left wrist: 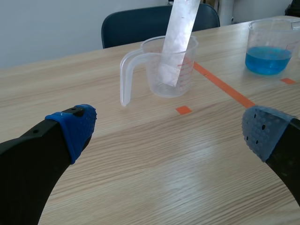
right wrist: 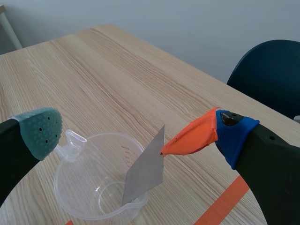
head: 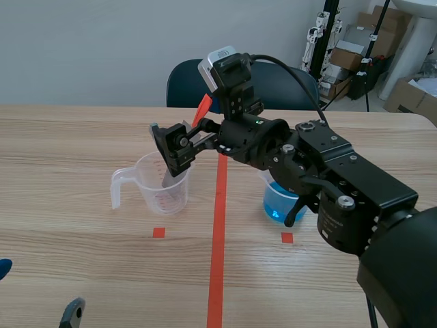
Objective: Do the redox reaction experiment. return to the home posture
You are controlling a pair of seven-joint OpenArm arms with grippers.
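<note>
Inspecting the right gripper, we find its jaws spread wide and holding nothing, poised above the clear measuring cup. The grey metal strip stands in that cup with its long axis steeply upright. It leans on the rim and its top corner rises between the jaws. An orange flap on the blue-padded finger appears to touch that corner; we cannot confirm contact. We judge that the withdrawal home must go up and clear of the strip, lest it tip. The left gripper hangs low over the near surface, jaws likewise open and empty, well apart from the cup. Only the left wrist view shows the beaker of blue liquid unobstructed; the scene view half hides it behind the right arm.
</note>
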